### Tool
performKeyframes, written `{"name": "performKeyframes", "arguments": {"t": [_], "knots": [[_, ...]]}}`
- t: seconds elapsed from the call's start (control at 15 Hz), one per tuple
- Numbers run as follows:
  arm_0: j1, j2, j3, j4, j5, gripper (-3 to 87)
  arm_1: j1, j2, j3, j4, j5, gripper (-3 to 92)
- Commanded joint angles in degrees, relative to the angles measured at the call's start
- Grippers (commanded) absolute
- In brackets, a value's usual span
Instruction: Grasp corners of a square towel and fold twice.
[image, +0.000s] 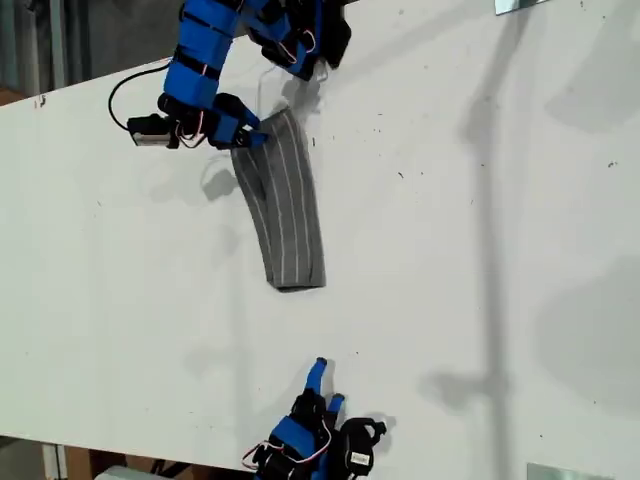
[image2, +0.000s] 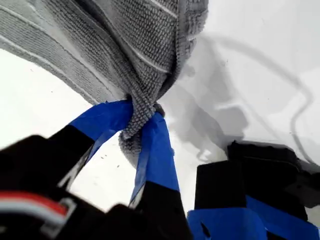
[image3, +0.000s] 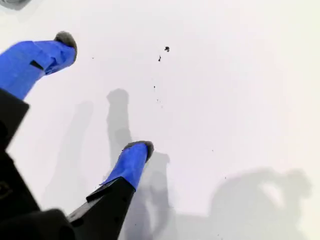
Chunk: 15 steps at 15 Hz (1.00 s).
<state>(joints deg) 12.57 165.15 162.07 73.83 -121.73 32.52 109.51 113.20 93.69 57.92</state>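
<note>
The towel (image: 285, 205) is a grey cloth with thin white stripes, folded into a long narrow band on the white table, running from upper middle toward the centre of the exterior view. My first gripper (image: 262, 137) (image2: 141, 125) is shut on a bunched corner (image2: 135, 125) at the band's far end, which is lifted a little. The blue fingers (image2: 155, 150) pinch the cloth between them. My second gripper (image: 326, 385) (image3: 105, 95) stands open near the bottom edge of the exterior view, apart from the towel, with only bare table between its fingertips (image3: 137, 150).
The white table (image: 480, 250) spreads wide to the exterior view's right and left of the towel. A black cable (image: 118, 95) loops beside the first arm. Small metal plates sit at the exterior view's top right (image: 520, 5) and bottom right (image: 560, 472).
</note>
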Motion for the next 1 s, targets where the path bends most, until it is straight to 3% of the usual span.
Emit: {"name": "performKeyframes", "arguments": {"t": [0.0,0.2,0.53,0.93], "knots": [[0.8,5.0,3.1,-2.3,1.1,32.2,-4.0,3.1,-7.6,0.1,-1.8,-0.1],[0.8,7.6,5.6,-3.7,1.4,29.0,-8.2,-6.2,-22.0,-1.2,-6.9,-0.1],[0.1,20.0,13.5,-5.0,2.0,26.1,-10.1,-28.9,-55.5,3.6,-15.1,-0.1],[-2.3,25.0,16.3,-4.2,4.8,26.1,-16.4,-40.3,-61.0,-7.8,-22.1,-0.1]]}}
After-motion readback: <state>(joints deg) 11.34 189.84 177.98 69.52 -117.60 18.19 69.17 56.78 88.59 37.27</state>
